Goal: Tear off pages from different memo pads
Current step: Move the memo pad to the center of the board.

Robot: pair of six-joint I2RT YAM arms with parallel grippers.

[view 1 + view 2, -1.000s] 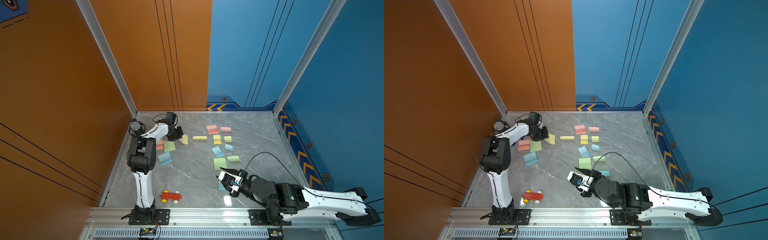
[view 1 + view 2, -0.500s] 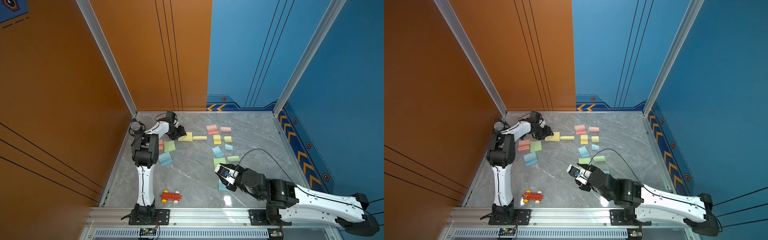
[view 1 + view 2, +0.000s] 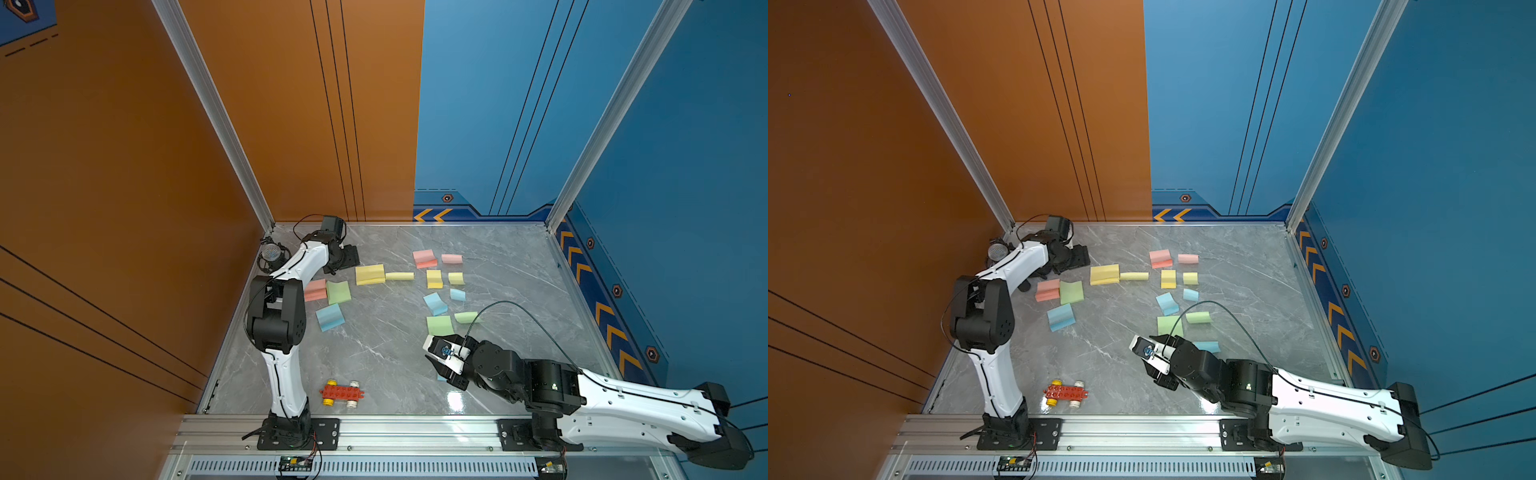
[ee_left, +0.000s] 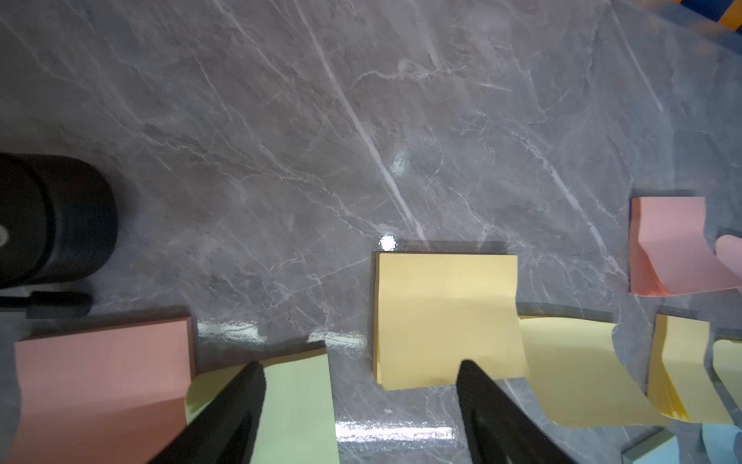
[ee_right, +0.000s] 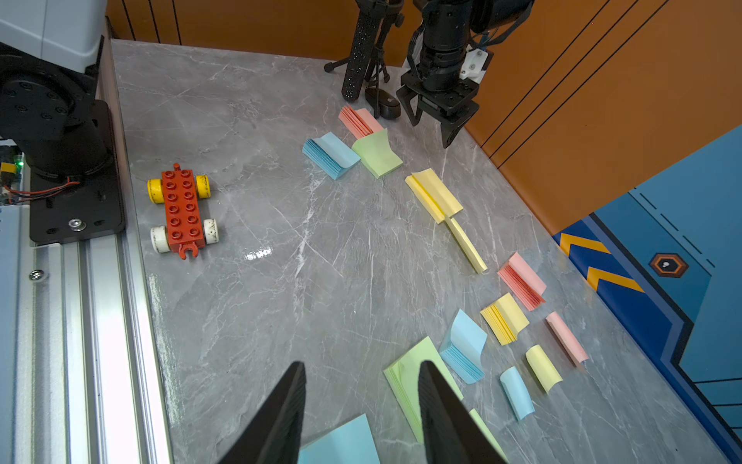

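Observation:
My left gripper (image 3: 347, 258) (image 4: 359, 363) hangs open at the back left, empty, just short of the large yellow memo pad (image 3: 370, 274) (image 4: 445, 317), which lies flat. A curled yellow page (image 3: 399, 275) touches that pad's right side. My right gripper (image 3: 436, 363) (image 5: 361, 363) is open and empty above a blue page (image 5: 341, 442) lying on the table, next to a green memo pad (image 3: 439, 325) (image 5: 409, 373). Pink (image 3: 316, 289), green (image 3: 338, 292) and blue (image 3: 330, 316) pads sit at the left. Several smaller pads and loose pages lie at the right.
A red toy brick car (image 3: 341, 392) sits near the front rail (image 3: 415, 428). A microphone on a small tripod (image 3: 271, 253) stands in the back left corner behind the left arm. Orange and blue walls close the table on three sides.
My left gripper has opened and let go of the yellow paper it held up; the yellow pad now lies flat. My right gripper has opened a little wider and shifted slightly left.

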